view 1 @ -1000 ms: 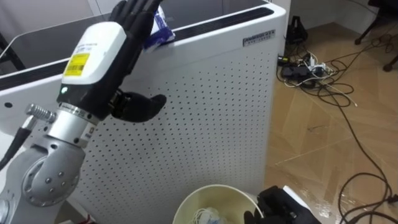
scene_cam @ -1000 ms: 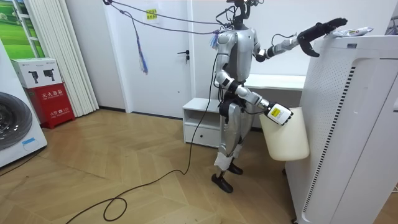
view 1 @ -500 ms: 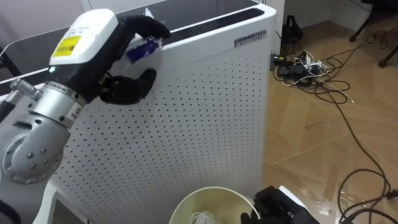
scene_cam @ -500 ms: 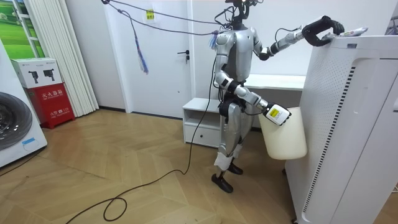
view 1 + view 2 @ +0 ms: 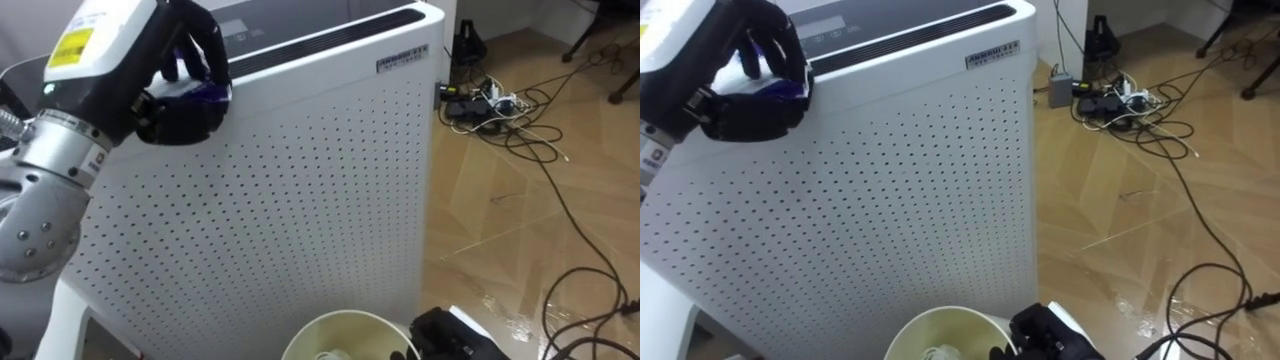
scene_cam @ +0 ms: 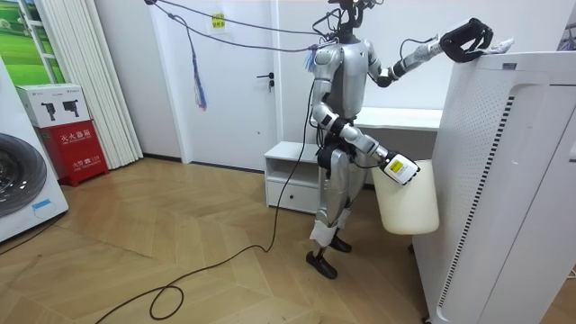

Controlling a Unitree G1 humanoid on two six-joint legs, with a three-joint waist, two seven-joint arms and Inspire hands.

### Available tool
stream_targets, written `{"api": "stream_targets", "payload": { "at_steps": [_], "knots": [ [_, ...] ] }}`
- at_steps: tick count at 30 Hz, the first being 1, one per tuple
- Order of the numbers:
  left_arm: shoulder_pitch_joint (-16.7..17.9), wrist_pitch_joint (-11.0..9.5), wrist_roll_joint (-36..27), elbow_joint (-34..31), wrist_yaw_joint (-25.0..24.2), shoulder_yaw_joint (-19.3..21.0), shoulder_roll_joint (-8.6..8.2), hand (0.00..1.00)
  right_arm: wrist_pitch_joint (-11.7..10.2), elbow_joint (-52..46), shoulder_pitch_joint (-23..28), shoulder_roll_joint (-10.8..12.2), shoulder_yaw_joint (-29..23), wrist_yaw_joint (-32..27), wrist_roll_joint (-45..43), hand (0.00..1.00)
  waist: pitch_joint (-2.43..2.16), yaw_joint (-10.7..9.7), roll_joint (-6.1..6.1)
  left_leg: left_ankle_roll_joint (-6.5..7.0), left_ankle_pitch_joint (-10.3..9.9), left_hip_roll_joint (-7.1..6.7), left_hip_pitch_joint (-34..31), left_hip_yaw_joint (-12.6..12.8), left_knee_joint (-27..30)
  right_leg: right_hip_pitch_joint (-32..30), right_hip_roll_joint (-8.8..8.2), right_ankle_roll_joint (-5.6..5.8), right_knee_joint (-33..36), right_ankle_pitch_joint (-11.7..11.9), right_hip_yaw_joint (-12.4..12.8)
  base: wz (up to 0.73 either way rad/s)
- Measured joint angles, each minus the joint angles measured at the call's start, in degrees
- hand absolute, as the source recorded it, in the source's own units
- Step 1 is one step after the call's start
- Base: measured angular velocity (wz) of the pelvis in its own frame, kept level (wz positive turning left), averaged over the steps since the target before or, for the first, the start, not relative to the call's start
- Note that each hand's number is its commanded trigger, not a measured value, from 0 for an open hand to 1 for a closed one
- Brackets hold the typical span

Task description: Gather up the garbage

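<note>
A blue and white wrapper [image 5: 176, 70] sits inside my left hand [image 5: 185, 100], whose dark fingers are curled round it at the top edge of a tall white perforated air purifier [image 5: 320, 200]. In the room view my left arm is raised, with the left hand [image 6: 468, 38] at the purifier's [image 6: 513, 180] top and a bit of the wrapper [image 6: 498, 44] sticking out. Low in front of me hangs a cream bin [image 5: 345, 335], with my right hand [image 5: 450, 335] gripping its rim. Some pale scraps lie in the bin.
A tangle of cables and a power strip [image 5: 490, 105] lies on the wooden floor to the right of the purifier. Behind me stand a low white cabinet [image 6: 292, 171], a red box [image 6: 76, 144] and a washing machine [image 6: 22, 184].
My left hand's fingers went from straight over the wrapper to curled round it, and the hand drew back a little along the purifier's top. The bin stayed low.
</note>
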Motion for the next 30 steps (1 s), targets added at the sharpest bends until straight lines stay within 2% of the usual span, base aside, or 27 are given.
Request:
{"api": "stream_targets", "payload": {
  "at_steps": [8,12,14,19,21,23,25,26,27,30],
  "knots": [
    [0.25,-0.13,-0.95,-0.36,0.05,0.02,0.0,1.0,-0.01,-0.01,-0.06,-0.02,0.0,-0.38,0.42,1.0,-0.09,0.29,0.49,0.0,0.0,-0.01,-0.22,-0.08,0.0,-0.21,-0.27,0.01,0.0,-0.01,-0.2,0.0],
    [0.27,-0.04,-4.29,-0.42,0.04,0.14,0.0,1.0,-0.01,-0.11,-0.17,-0.32,0.0,-0.56,0.59,1.0,-0.08,0.3,0.46,0.0,0.0,-0.06,-0.34,-0.15,0.0,-0.29,-0.39,0.08,0.01,-0.06,-0.18,0.0],
    [0.77,0.02,-7.16,-1.22,0.06,0.24,0.0,1.0,-0.01,-0.12,-0.17,-0.33,0.0,-0.92,0.58,1.0,-0.09,0.35,0.43,0.0,0.0,-0.09,-0.47,-0.15,0.0,-0.39,-0.45,0.11,0.01,-0.12,-0.19,0.02],
    [4.98,-0.62,-18.16,-6.45,-0.1,0.35,-0.05,1.0,-0.02,-0.11,-0.21,-1.14,0.01,-1.87,0.74,1.0,-0.25,0.35,-0.01,0.0,0.0,-0.19,-0.58,-0.33,0.1,-0.36,-0.69,0.16,0.08,-0.28,-1.03,0.03],
    [6.11,-1.29,-23.09,-7.53,-0.41,-0.15,-0.57,1.0,-0.02,0.23,-0.55,-1.25,0.46,-2.44,1.53,1.0,-0.13,0.34,-0.4,0.0,0.0,-0.17,-0.25,-0.43,0.07,0.03,-0.64,0.16,0.05,-0.28,-1.12,0.03],
    [7.3,-2.73,-29.05,-7.48,-0.74,-0.88,-1.83,1.0,-0.02,0.6,-1.28,-1.43,1.34,-2.99,1.87,1.0,0.03,0.14,-1.07,0.0,0.0,-0.13,0.09,-0.58,0.06,0.52,-0.65,0.16,-0.06,-0.28,-1.47,0.06],
    [9.11,-4.72,-36.59,-7.43,-1.92,-3.33,-2.96,1.0,-0.03,0.6,-1.39,-1.54,2.22,-4.29,2.66,1.0,-0.21,0.17,-2.07,0.0,0.0,-0.13,0.13,-0.93,0.07,0.71,-0.64,0.08,-0.14,-0.33,-1.73,0.09],
    [9.74,-5.12,-38.12,-7.43,-2.68,-4.15,-3.2,1.0,-0.04,0.59,-1.4,-1.37,2.23,-4.37,2.7,1.0,-0.22,0.16,-2.28,0.0,0.0,-0.13,0.09,-1.02,0.09,0.71,-0.64,0.07,-0.12,-0.34,-1.72,0.08],
    [11.1,-4.96,-40.12,-6.84,-4.88,-6.69,-3.47,1.0,-0.04,0.59,-1.48,-1.24,2.29,-4.4,2.84,1.0,-0.23,0.18,-2.57,0.0,0.0,-0.15,-0.06,-1.16,0.18,0.68,-0.67,0.06,-0.09,-0.34,-1.76,0.06],
    [15.14,-2.58,-43.35,-5.81,-10.83,-13.82,-3.49,1.0,-0.05,0.32,-2.05,-1.24,2.41,-4.54,3.77,1.0,-0.27,0.19,-2.88,0.01,0.0,-0.23,-1.49,-1.18,0.93,-0.49,-0.76,0.04,0.1,-0.29,-1.66,0.01]
  ]
}}
